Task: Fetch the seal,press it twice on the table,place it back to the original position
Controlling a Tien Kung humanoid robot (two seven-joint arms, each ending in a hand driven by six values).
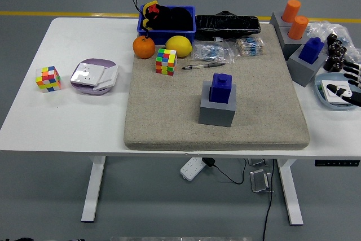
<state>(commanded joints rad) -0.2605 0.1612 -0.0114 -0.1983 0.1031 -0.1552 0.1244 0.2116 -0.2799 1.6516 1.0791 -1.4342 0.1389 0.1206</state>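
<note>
A dark blue seal [220,87] stands upright on a grey block [216,112] in the middle of the beige felt mat [169,117]. My right hand [348,80] pokes in at the right edge, over a pale blue dish [327,97], far to the right of the seal. Its black fingers [353,70] are spread and hold nothing. The rest of that arm is out of frame. Only a sliver of my left hand shows, at the bottom left edge.
A second blue seal [311,49] and two orange seals [294,18] sit on grey blocks at the back right. On the mat's far side lie a colour cube [166,61], pen [202,66], orange [144,47], lemon [179,45] and blue bin [167,20]. At left are another cube [48,78] and a purple plate [94,75].
</note>
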